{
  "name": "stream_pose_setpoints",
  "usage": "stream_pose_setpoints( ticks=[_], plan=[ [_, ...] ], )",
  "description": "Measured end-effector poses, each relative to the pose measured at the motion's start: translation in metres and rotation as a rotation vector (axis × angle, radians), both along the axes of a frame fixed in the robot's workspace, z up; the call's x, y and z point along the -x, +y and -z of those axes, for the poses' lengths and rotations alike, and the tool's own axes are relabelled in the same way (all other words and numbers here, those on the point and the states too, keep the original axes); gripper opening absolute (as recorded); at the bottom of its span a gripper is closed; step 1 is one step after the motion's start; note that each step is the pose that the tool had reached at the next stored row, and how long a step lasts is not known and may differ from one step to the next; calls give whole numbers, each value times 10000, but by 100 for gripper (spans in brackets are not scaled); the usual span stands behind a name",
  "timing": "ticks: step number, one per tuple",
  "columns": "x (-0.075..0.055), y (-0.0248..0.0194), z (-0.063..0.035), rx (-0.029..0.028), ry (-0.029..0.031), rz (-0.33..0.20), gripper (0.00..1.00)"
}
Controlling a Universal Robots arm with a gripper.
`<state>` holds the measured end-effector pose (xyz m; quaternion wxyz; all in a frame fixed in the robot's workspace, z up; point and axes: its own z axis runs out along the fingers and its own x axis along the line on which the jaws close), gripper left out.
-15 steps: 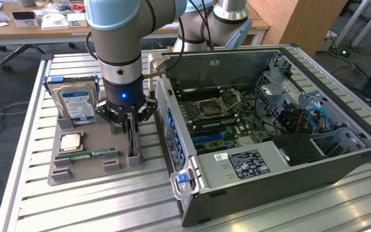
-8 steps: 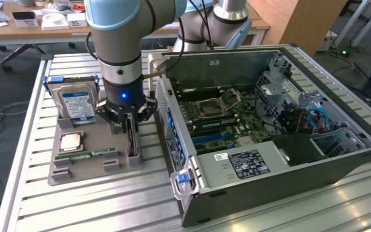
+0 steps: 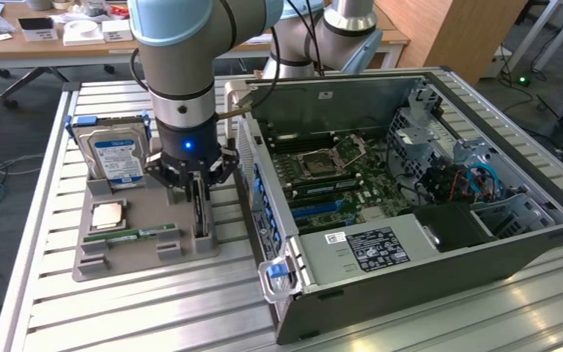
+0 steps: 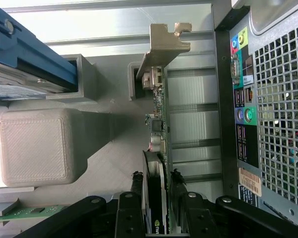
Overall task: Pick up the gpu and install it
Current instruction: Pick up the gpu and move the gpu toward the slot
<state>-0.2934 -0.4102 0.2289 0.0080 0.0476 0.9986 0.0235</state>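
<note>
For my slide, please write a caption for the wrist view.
Hand at the upright gpu in its grey holder, beside the computer case.

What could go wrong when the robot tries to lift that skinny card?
1. The fingers pinch only a small part of the thin dark green-black card with a silver end bracket, so it might tilt or slip.
2. The card stands on edge in a narrow slot of the grey plastic tray, and its bracket could snag coming out.
3. The open grey computer case stands right beside the tray, so a swing might bump its wall.
</note>
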Motion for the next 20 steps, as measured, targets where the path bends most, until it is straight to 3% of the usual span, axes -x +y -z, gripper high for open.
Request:
stream_pose_setpoints(
  ticks=[3, 4, 6, 20],
  plan=[
    [0, 0, 0, 0, 0, 0, 35],
    [0, 0, 0, 0, 2, 0, 29],
    [0, 0, 0, 1, 0, 0, 26],
    [0, 0, 0, 0, 0, 0, 26]
  ],
)
